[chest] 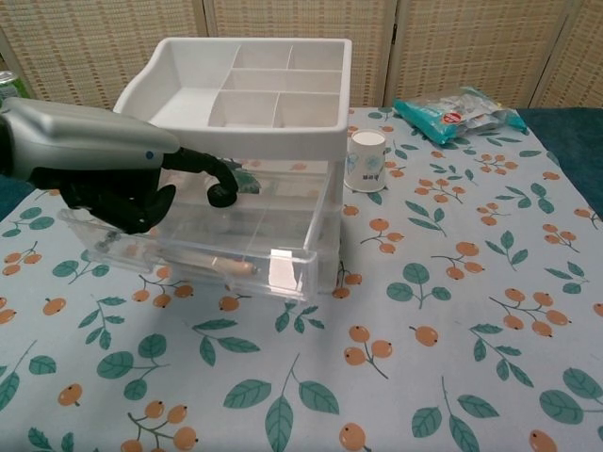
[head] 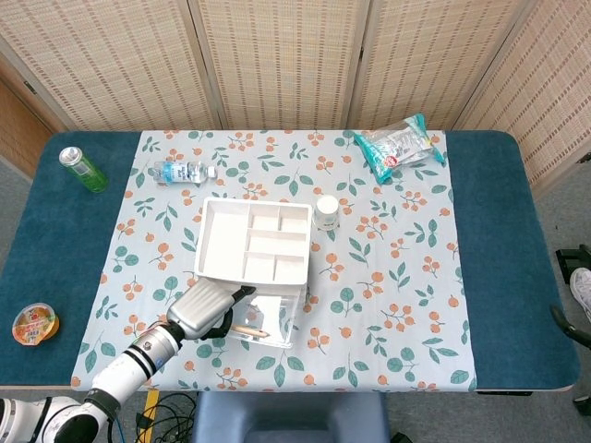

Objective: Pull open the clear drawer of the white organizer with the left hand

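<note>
1. Left hand (chest: 108, 179): we log it at the left front corner of the clear drawer (chest: 203, 247), fingers curled in, one reaching over the rim. Whether it truly grips the wall, we cannot tell.
2. Clear drawer: drawn well out beneath the white organizer (chest: 250, 89), near the table's front edge; a pencil-like item (chest: 203, 264) lies inside.
3. Risk: we judge further pulling could free the drawer entirely, or drag the light organizer forward, since the hold sits off-centre.
4. Paper cup (chest: 367, 160): just right of the organizer, could topple.
5. Right hand: not visible.
</note>
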